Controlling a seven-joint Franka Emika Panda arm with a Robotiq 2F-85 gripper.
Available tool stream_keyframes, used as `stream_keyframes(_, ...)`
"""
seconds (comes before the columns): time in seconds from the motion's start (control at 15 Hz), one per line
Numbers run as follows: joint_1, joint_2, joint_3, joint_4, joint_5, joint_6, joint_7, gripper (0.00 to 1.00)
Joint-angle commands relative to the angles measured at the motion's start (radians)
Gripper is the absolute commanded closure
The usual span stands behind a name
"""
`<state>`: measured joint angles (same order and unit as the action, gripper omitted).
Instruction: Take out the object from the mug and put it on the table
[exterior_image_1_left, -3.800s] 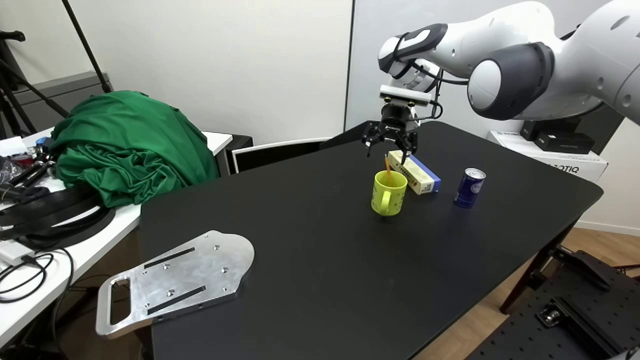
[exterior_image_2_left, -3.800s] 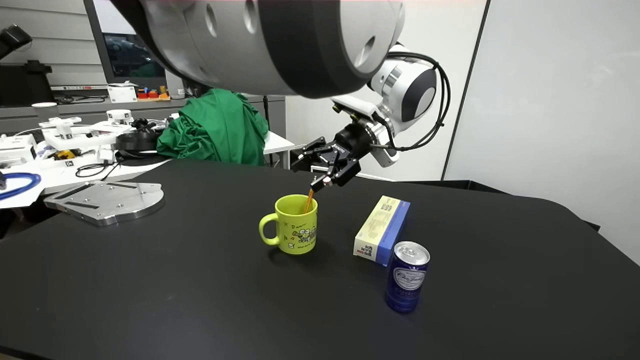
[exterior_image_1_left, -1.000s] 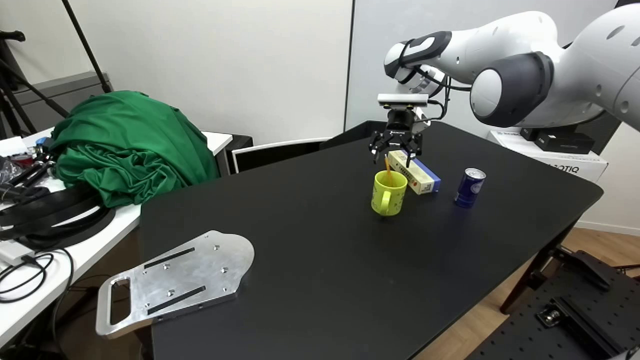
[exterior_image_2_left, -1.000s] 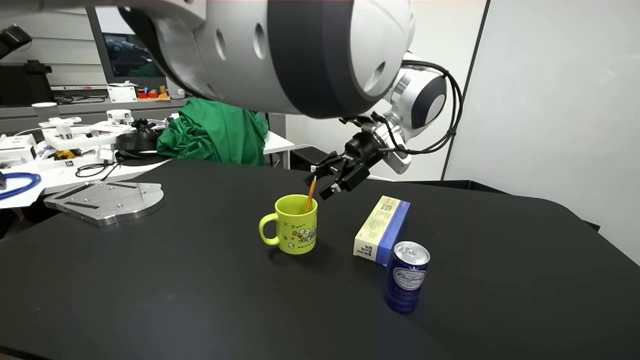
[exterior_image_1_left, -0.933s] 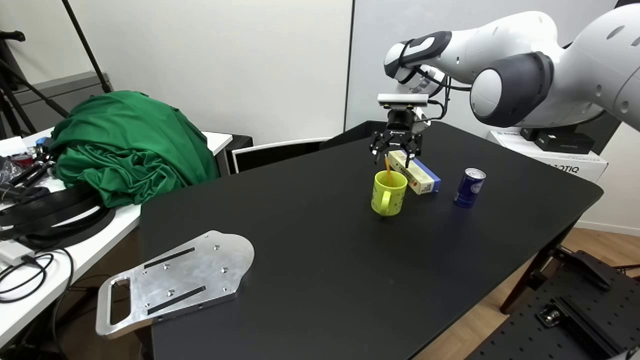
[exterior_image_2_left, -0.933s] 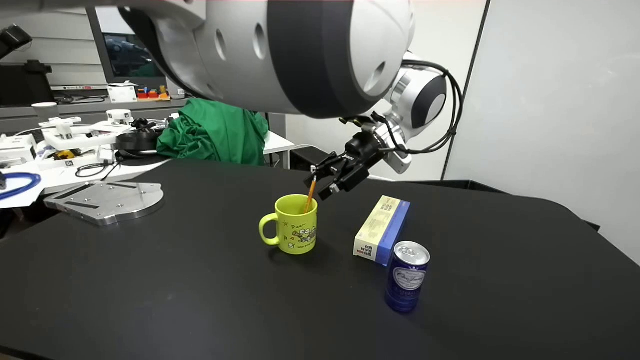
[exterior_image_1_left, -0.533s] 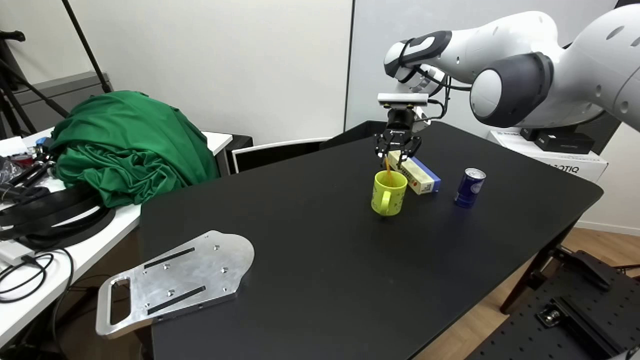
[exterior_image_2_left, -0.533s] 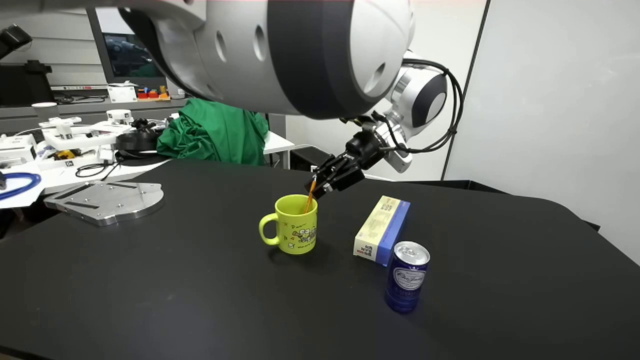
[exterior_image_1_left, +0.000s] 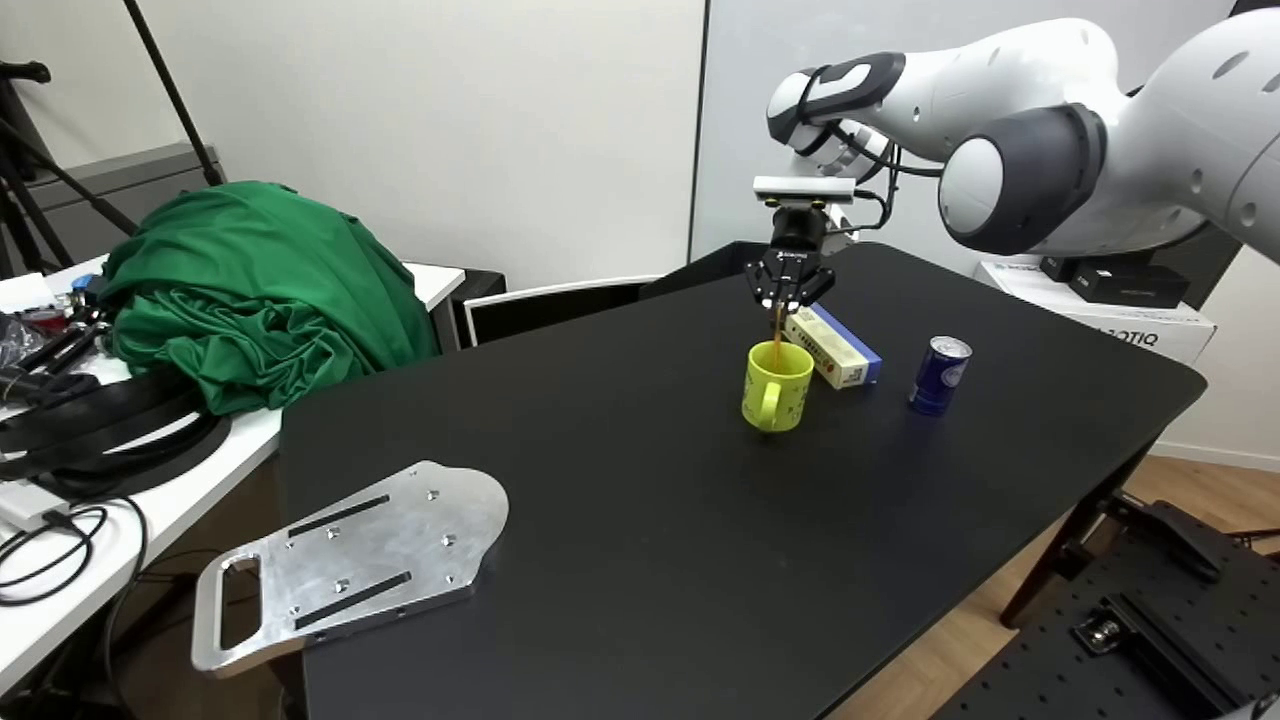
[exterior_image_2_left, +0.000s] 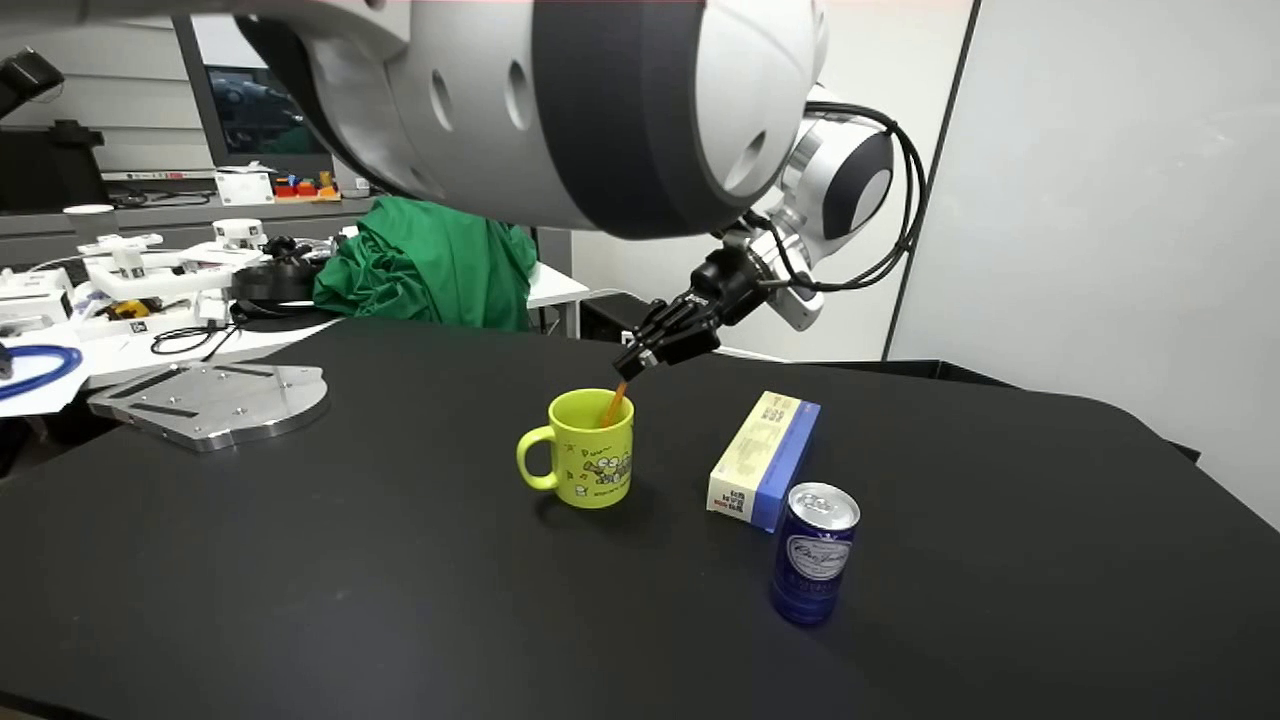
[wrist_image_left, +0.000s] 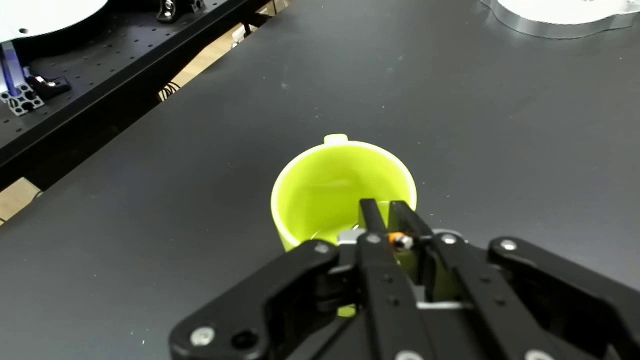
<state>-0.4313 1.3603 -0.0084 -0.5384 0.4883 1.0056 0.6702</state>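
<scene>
The end effector (wrist_image_left: 386, 214) is clamped on the orange pencil-like stick (exterior_image_2_left: 613, 405), its 2 fingers (wrist_image_left: 371, 216) pressed to either side near the upper end. The stick leans inside the yellow-green mug (exterior_image_2_left: 592, 470), its lower part below the rim. The mug stands on the black worktop (exterior_image_2_left: 400, 580), well in from the edges. In an exterior view, a cream-and-blue box (exterior_image_1_left: 833, 346) lies between the mug and the far edge, apart from both; a dark blue can (exterior_image_1_left: 938, 380) stands toward the rounded right corner, near the box but apart from it. A silver metal plate (exterior_image_1_left: 390, 550) juts over the left edge, near a white desk (exterior_image_1_left: 192, 497).
</scene>
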Motion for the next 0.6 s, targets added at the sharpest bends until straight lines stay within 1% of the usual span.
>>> stream_keyframes(0.0,0.003,0.009,0.027,0.088,-0.016,-0.038,0.037,0.97)
stream_keyframes(0.53,0.025,-0.054,0.071,0.162,-0.037,-0.107,0.036,0.97)
